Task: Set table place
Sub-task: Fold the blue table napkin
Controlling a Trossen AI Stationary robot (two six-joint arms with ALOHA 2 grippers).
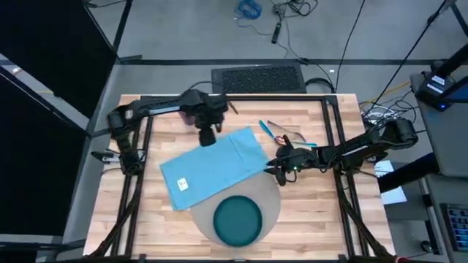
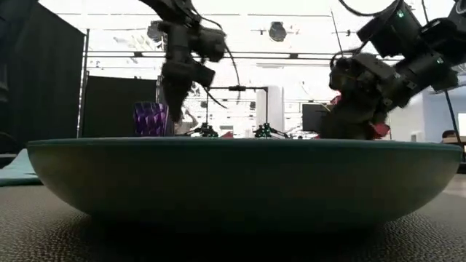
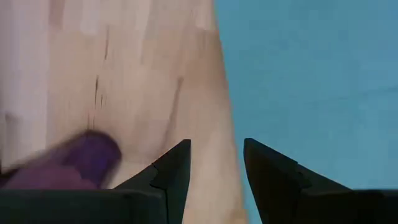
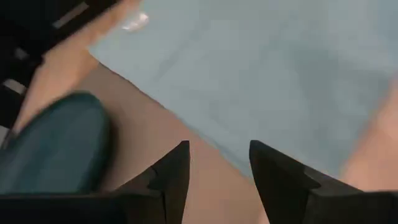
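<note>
Left end effector [image 1: 208,136] open, empty, over napkin [image 1: 212,166] far edge; right end effector [image 1: 273,166] open, empty, at its right corner. Napkin's white tag [image 1: 183,184] unreadable. Plate [image 1: 237,220] on mat [image 1: 269,201]; cup [image 2: 150,118] largely hidden; cutlery [image 1: 268,130] on table [image 1: 153,204].

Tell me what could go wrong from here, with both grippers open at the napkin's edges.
1. The left gripper hovers at the napkin edge with the purple cup close beside it; a sideways move might tip the cup.
2. The napkin overlaps the mat; pulling it could shift the mat and plate.
3. The right gripper works near the cutlery and may knock it.
</note>
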